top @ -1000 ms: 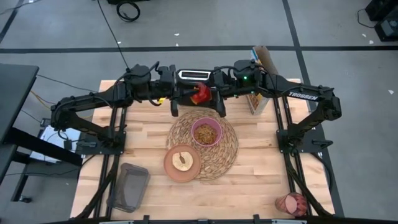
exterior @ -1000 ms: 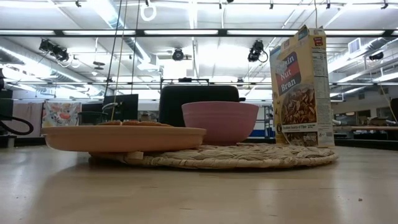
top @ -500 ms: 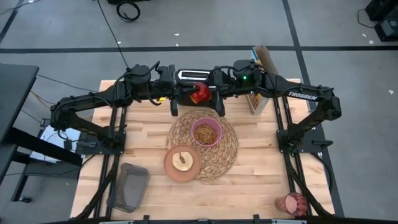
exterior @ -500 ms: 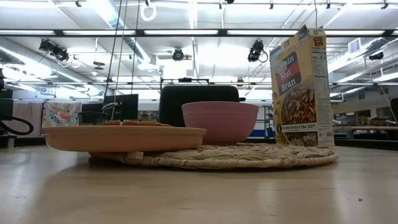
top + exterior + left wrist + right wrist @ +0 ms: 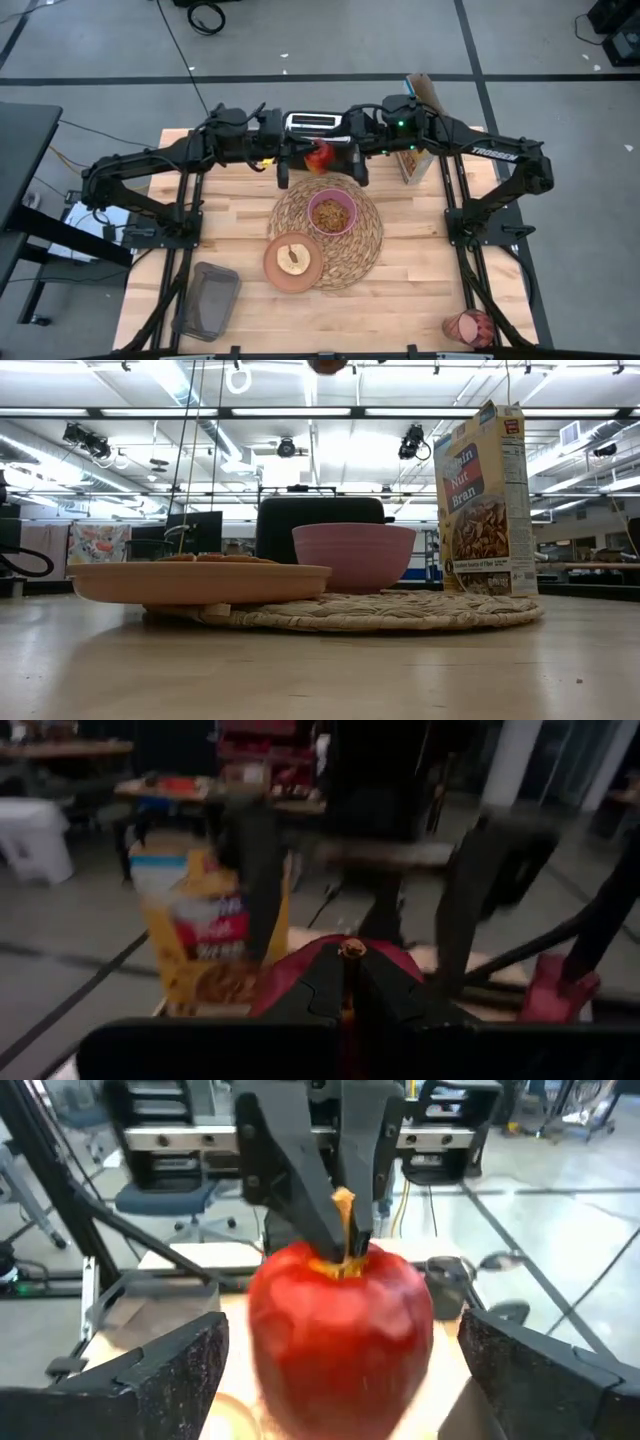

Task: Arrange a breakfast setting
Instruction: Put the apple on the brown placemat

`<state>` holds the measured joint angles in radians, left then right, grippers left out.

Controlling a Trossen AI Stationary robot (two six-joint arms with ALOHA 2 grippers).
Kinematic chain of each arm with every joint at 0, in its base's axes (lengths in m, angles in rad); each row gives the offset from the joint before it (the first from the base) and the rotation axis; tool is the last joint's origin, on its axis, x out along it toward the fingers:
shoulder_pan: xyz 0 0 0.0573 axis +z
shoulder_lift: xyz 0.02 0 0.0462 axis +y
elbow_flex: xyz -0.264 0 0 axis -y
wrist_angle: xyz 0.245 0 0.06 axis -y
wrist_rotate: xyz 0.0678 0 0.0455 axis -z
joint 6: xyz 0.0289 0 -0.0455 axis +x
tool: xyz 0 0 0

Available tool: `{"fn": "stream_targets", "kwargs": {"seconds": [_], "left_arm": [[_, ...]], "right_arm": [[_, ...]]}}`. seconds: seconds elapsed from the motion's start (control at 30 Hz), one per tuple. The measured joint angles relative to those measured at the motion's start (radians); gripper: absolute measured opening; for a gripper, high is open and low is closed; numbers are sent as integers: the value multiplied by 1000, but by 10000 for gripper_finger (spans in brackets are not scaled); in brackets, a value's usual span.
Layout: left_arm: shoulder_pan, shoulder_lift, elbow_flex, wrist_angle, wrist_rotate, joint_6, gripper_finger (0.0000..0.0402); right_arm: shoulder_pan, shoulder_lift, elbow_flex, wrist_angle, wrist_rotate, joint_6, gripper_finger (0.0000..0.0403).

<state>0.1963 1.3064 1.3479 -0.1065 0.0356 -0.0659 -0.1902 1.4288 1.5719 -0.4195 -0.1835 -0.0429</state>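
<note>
Both arms are near the tabletop's far edge: left gripper [image 5: 298, 158] pinches the round red apple's [image 5: 320, 154] stem; right gripper [image 5: 345, 160] spreads wide.

Robotics lab: ceiling light strips [image 5: 300, 412], rigged cameras [image 5: 413, 442], taped floor [image 5: 100, 60].

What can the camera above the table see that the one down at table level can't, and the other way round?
Only the high view shows both arms meeting above the table's far edge: the left gripper shut on the stem of the red apple, the right gripper with its fingers open beside it. It also shows the tumbler near the table's front corner.

Only the low view shows the room's ceiling lights and the printed front of the cereal box.

Both show the pink bowl, the plate, the woven placemat and the black toaster.
</note>
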Motion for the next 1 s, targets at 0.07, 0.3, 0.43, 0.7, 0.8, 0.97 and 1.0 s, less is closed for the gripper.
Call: {"fn": "stream_targets", "kwargs": {"seconds": [0.07, 0.3, 0.43, 0.7, 0.8, 0.97, 1.0], "left_arm": [[4, -10, 0, -56, -19, -1, 19], [5, -41, 0, -171, -87, 4, 20], [4, -41, -37, -159, -110, 9, 20], [1, -82, -220, -31, -130, -33, 19], [-12, -98, -279, -26, -154, -32, 19], [-25, -112, -401, 73, -190, -45, 19], [-24, -111, -432, 116, -192, -57, 19]], "right_arm": [[0, -25, 0, -40, 0, -2, 397], [2, -135, 0, -126, 28, 37, 395], [23, -202, 0, -146, 135, 66, 392], [110, -327, 0, -174, 304, 67, 387], [131, -360, 0, -175, 326, 78, 387], [152, -398, -1, -177, 328, 119, 387], [152, -401, -1, -177, 332, 119, 387]]}}
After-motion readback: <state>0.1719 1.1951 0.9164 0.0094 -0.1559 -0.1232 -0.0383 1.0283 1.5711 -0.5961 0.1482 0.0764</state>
